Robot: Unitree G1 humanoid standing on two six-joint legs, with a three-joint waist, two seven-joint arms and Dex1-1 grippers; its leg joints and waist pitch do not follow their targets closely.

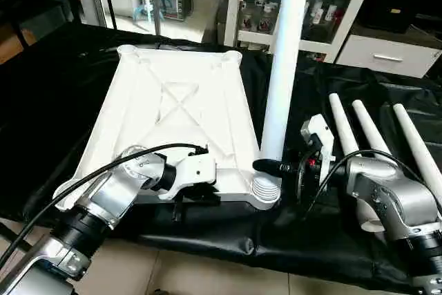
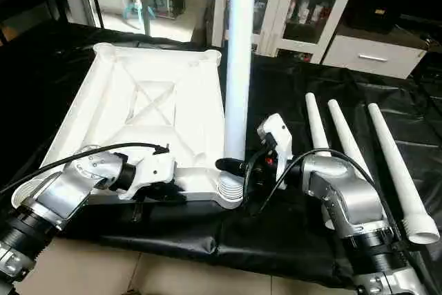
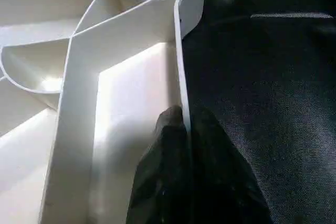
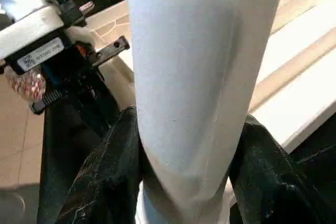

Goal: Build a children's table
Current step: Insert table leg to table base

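The left claw (image 3: 184, 124) pinched the tabletop's (image 1: 173, 101) near rim while the right claw (image 4: 184, 156) gripped 1 upright leg (image 1: 283, 67) standing in the corner socket (image 1: 266, 190).

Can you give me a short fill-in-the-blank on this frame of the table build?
1. The upright leg stands in the tabletop's near-right corner ____.
2. The right gripper is closed around the upright ____.
3. The left gripper pinches the tabletop's near ____.
4. ____ spare legs lie on the black cloth.

Missing: socket; leg; rim; Three
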